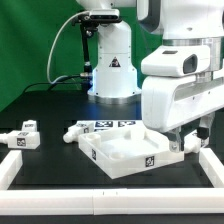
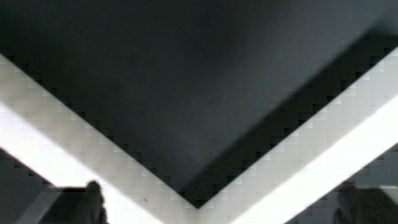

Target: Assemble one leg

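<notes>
**Now the pincer is hanging open beside the panel**

Right now the arm is filling the exterior view's right side. Its pincer is pointing down, close to the table. It is hanging just beside the corner of the panel on the exterior view's right. I cannot tell if it is touching that corner.

The wrist view is showing both fingers far apart, and nothing is sitting between them. So the pincer is standing wide open and is holding nothing. Two white bars are meeting in a V under the camera. I cannot tell what they belong to.

One leg is lying on the table, far over on the exterior view's left and well apart from the pincer. A second leg is lying near the panel's corner on the exterior view's left. Both are showing black-and-white tags.

The marker board is lying flat just behind the panel. A white rail is running along the near edge of the table.
</notes>
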